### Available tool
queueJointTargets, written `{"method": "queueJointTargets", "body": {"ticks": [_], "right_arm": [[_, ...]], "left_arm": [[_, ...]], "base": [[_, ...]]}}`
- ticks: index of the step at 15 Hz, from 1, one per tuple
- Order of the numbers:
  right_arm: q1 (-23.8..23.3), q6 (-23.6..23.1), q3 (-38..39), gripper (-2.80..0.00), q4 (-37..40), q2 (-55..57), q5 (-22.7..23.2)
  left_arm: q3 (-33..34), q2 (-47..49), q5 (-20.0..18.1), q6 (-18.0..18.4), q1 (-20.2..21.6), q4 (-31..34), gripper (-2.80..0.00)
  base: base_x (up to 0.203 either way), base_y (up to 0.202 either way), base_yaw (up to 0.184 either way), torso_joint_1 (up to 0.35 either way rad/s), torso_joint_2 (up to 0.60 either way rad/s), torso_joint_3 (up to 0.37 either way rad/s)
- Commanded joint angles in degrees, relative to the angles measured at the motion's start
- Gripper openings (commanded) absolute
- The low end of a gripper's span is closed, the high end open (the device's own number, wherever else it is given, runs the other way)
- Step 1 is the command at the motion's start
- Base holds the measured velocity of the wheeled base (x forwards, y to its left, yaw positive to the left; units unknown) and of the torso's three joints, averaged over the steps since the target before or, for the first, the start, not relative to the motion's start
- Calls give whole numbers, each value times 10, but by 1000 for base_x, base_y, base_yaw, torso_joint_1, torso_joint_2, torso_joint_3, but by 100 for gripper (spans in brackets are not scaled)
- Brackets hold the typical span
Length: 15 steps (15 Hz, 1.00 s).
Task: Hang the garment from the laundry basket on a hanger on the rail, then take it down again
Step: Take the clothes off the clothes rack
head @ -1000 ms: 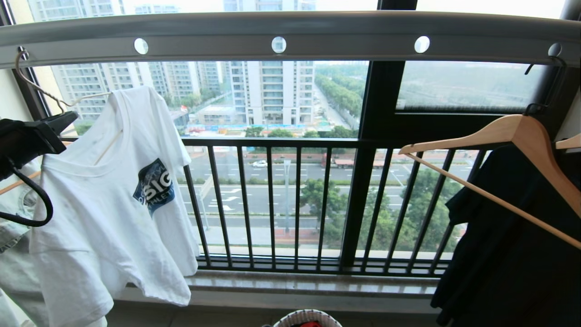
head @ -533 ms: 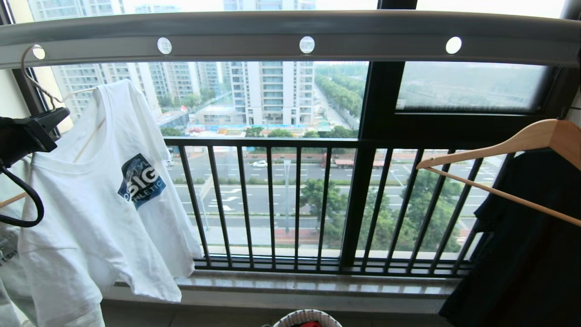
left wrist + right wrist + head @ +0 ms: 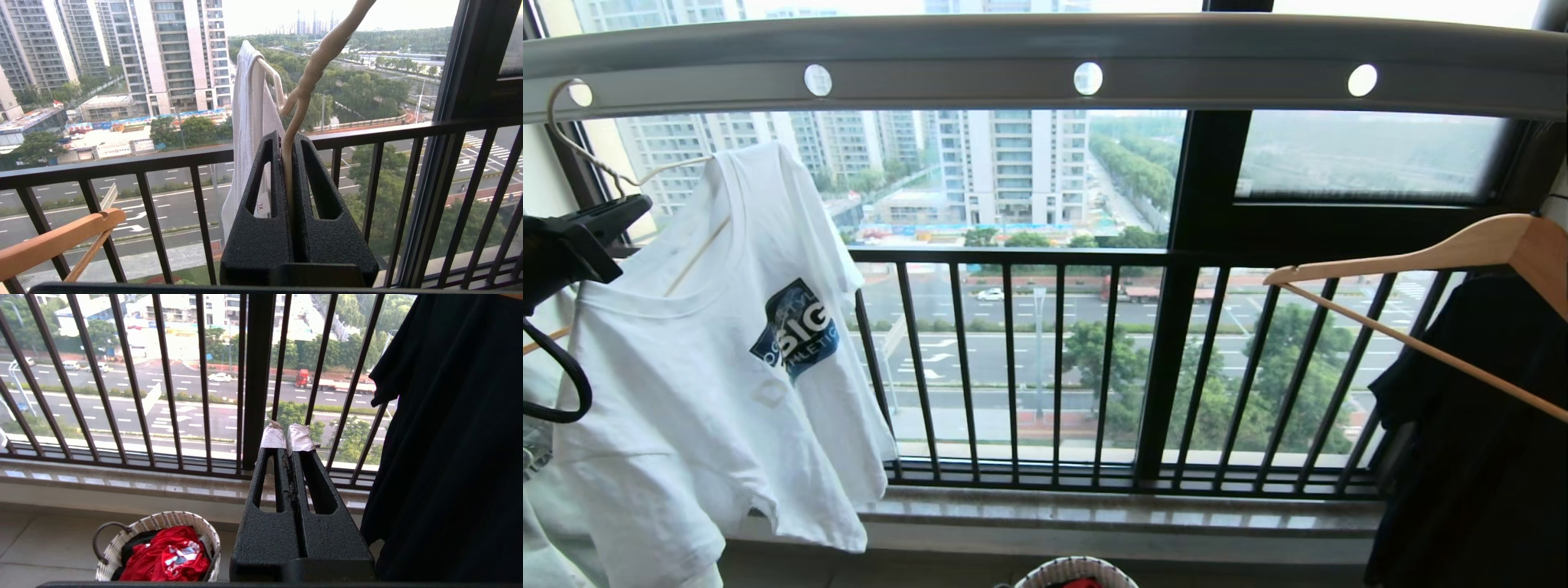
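The garment (image 3: 703, 392), a white T-shirt with a dark blue chest print, hangs on the thin cream hanger (image 3: 600, 167) at the far left, under the grey rail (image 3: 947, 61). The hanger's hook curves up beside the leftmost hole in view; I cannot tell whether it passes through. My left gripper (image 3: 637, 211) is shut on the hanger wire just below the twisted neck. In the left wrist view, the wire (image 3: 288, 163) sits pinched in the gripper (image 3: 286, 136), with the garment (image 3: 249, 122) beyond. My right gripper (image 3: 288, 437) is shut and empty, well above the laundry basket (image 3: 163, 520).
A black garment (image 3: 1478, 441) hangs on a wooden hanger (image 3: 1462, 253) at the right. A pale denim garment (image 3: 539, 523) hangs behind the T-shirt at the left edge. Black window railing (image 3: 1054, 367) and a stone sill (image 3: 1094, 514) lie ahead. The basket rim (image 3: 1078, 567) shows below, with red cloth (image 3: 167, 555) inside.
The grey rail has shifted, so the rail holes and black garment sit further right. The T-shirt has swayed a little on the hanger. My left gripper stays shut on the wire.
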Motion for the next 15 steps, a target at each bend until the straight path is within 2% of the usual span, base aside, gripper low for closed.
{"method": "queueJointTargets", "body": {"ticks": [1,5,15], "right_arm": [[0,0,0,-280,0,0,0],[0,0,0,-280,0,0,0],[0,0,0,-280,0,0,0]], "left_arm": [[2,1,-3,-1,5,-4,-280],[3,18,-20,1,8,-8,-280],[15,29,-23,-1,13,-62,-280]], "base": [[0,0,0,0,0,0],[0,0,0,0,0,0],[0,0,0,0,0,0]]}}
